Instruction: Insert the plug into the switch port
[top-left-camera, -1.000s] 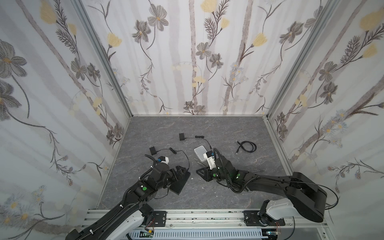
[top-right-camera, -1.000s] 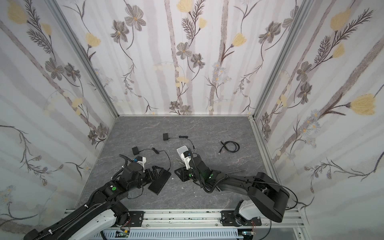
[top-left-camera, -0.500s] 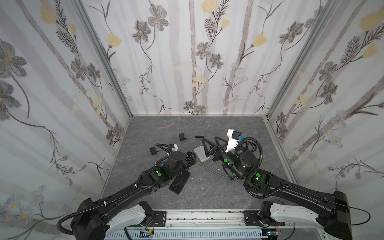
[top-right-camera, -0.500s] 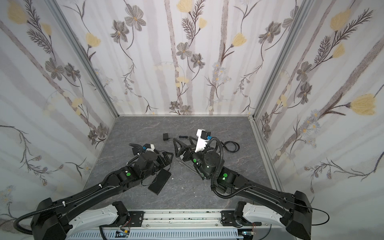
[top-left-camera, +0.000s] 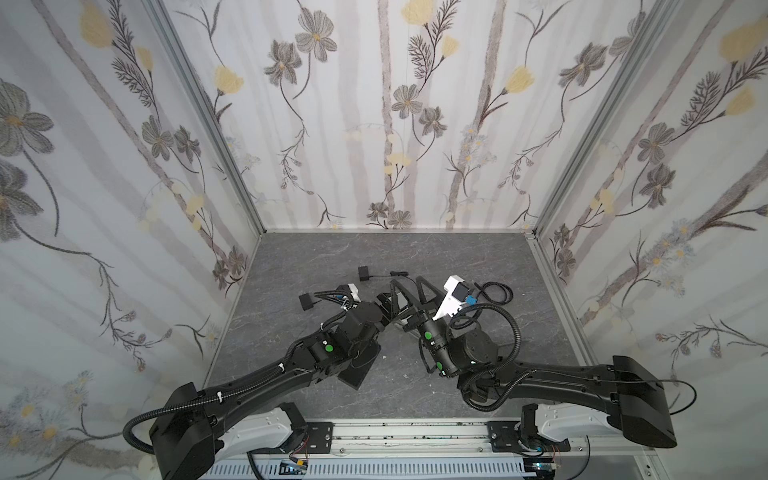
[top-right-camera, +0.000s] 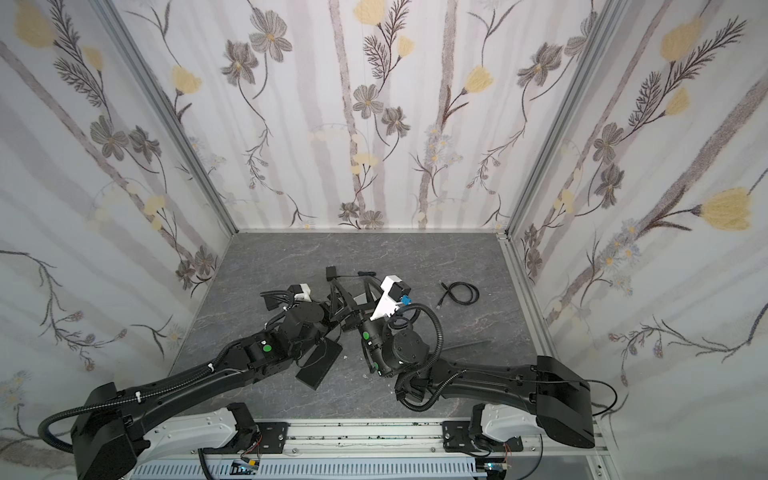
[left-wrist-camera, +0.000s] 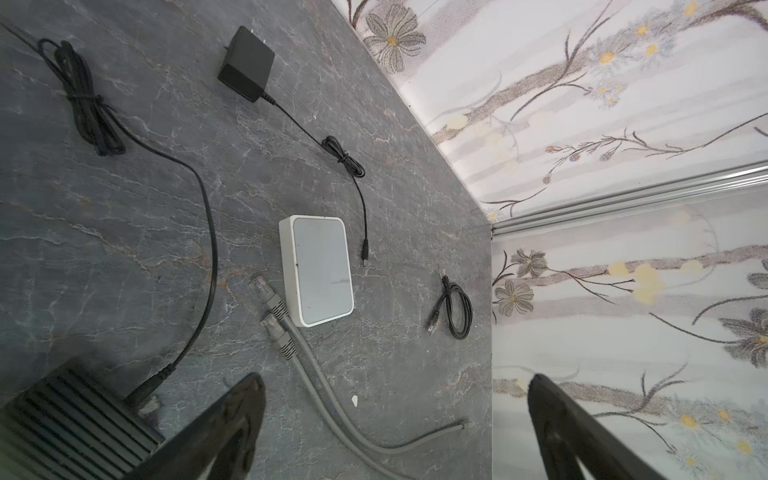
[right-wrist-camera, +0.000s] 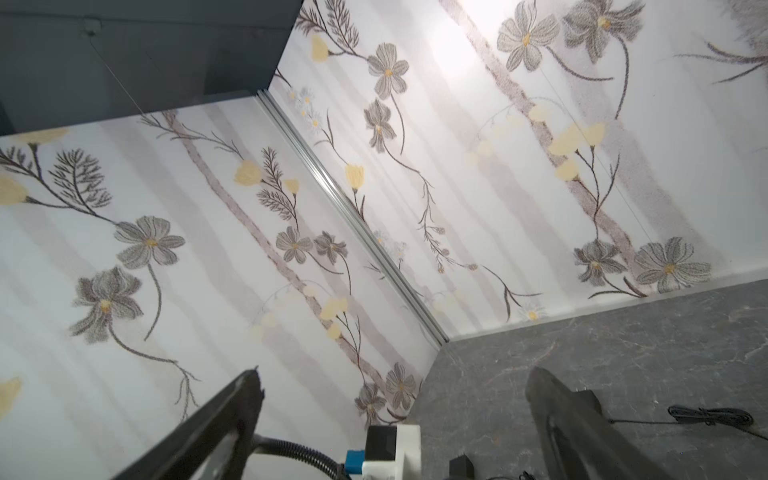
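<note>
White switch (left-wrist-camera: 318, 270) sits clear of walls (left-wrist-camera: 582, 104); left pincer (left-wrist-camera: 395, 378) and right pincer (right-wrist-camera: 395, 374) gape wide, empty.

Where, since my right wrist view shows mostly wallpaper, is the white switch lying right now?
Observer: The left wrist view shows the white switch lying flat on the grey tabletop, with nothing gripping it.
Operator: Any plugs close to it?
Observer: Two grey Ethernet plugs lie side by side along one long edge of it; I cannot tell whether they touch it.
Operator: Is the left gripper carrying anything?
Observer: No, the left gripper is open and empty, above the tabletop.
</note>
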